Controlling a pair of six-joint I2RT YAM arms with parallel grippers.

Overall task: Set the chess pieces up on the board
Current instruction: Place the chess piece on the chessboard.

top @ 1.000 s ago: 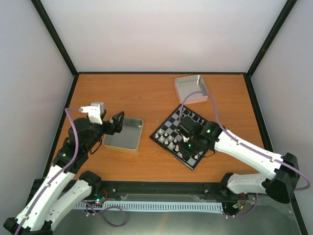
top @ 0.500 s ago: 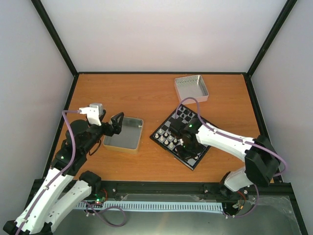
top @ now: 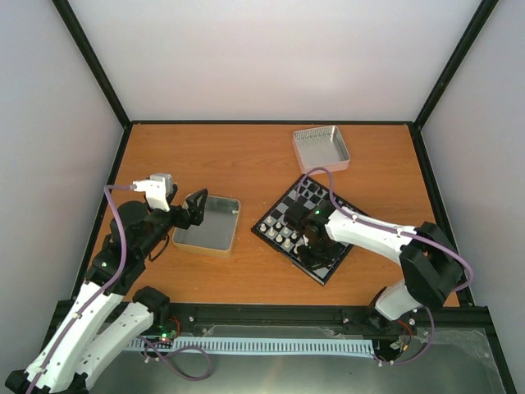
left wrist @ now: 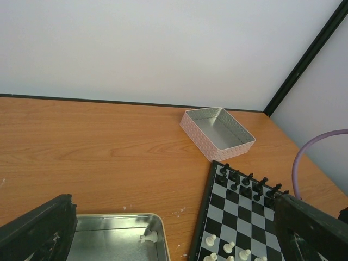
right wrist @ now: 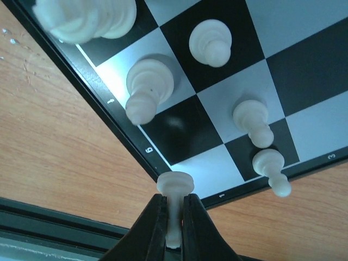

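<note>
The board [top: 261, 227] lies right of centre, turned like a diamond. Black chessmen [left wrist: 247, 182] stand on its far rows and several cream chess pieces [left wrist: 228, 247] on its near rows. My right gripper [top: 308, 240] hangs low over the near-left part of the board. In the right wrist view it [right wrist: 173, 198] is shut on a cream piece [right wrist: 174, 185], held just above the board's edge [right wrist: 125, 142] beside standing cream pieces [right wrist: 149, 87]. My left gripper [top: 197, 205] is open over the silver tray [top: 205, 238]. One cream piece [left wrist: 148, 236] lies in that tray.
A second, ribbed metal tray [top: 321, 148] sits at the back, beyond the board; it also shows in the left wrist view [left wrist: 217, 132]. Black frame posts and white walls enclose the orange table [top: 213, 156].
My right arm has folded its elbow in and the gripper has shifted a little toward the board's near-left side with the piece in it. My left arm has barely moved.
</note>
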